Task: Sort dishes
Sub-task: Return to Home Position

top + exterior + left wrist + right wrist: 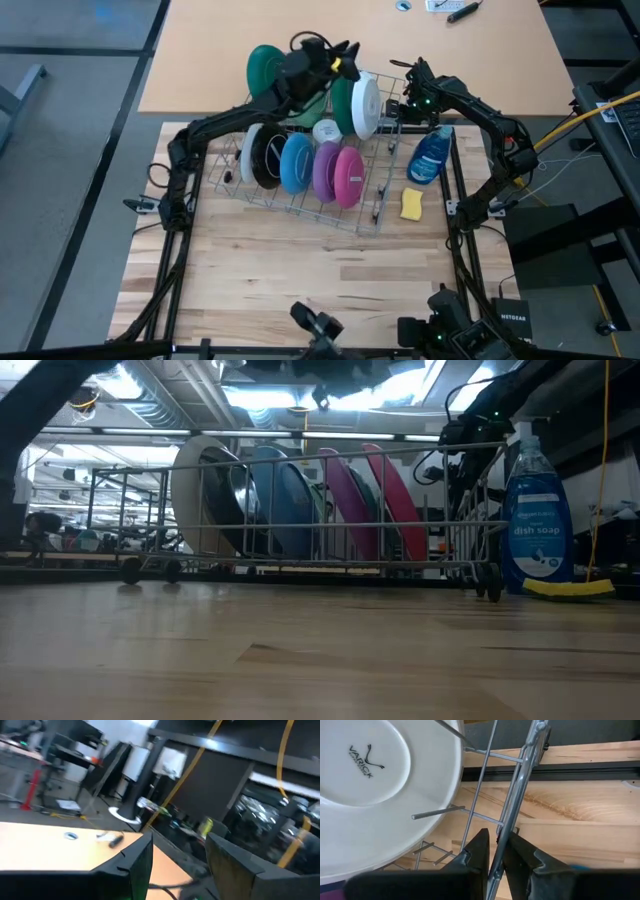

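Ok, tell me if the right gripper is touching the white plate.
Apart. Right wrist view shows rack wires between the right gripper and the white plate.

Plates upright in wire rack; soap bottle, sponge beside it.

We show two black, jointed arms, left arm and right arm; the left gripper bears dark, angular fingers.

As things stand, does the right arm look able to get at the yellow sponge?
Probably yes. The sponge lies flat on the table, off the right end of the rack and next to the soap bottle, with nothing over it. The right gripper is at the rack's far right corner, on the same side.
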Robot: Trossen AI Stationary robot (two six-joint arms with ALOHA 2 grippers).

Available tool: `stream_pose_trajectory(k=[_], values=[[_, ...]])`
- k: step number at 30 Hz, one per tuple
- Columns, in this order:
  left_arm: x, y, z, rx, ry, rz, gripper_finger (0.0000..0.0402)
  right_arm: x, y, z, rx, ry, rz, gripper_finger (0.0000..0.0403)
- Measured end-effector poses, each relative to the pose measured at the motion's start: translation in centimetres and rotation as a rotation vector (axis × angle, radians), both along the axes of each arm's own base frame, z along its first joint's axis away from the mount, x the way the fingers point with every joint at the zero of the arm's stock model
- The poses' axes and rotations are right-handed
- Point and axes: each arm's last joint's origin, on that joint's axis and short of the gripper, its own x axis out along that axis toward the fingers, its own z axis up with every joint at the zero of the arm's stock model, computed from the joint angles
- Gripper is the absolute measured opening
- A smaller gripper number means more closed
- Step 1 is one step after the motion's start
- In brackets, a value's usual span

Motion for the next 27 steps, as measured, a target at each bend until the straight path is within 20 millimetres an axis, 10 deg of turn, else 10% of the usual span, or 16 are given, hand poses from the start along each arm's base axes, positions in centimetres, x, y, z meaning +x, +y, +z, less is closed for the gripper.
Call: stream_pose_trajectory(k=[18,27], values=[[-14.5,-5.6,6.2,-0.064,0.712,-0.201,0.0170,-0.1,0.0,0.0,-0.002,0.006,-0.004,0.0055],[-20.8,-9.3,5.0,-0.114,0.841,-0.209,0.0170,-0.3,0.1,-0.1,-0.006,0.065,-0.025,0.0131]])
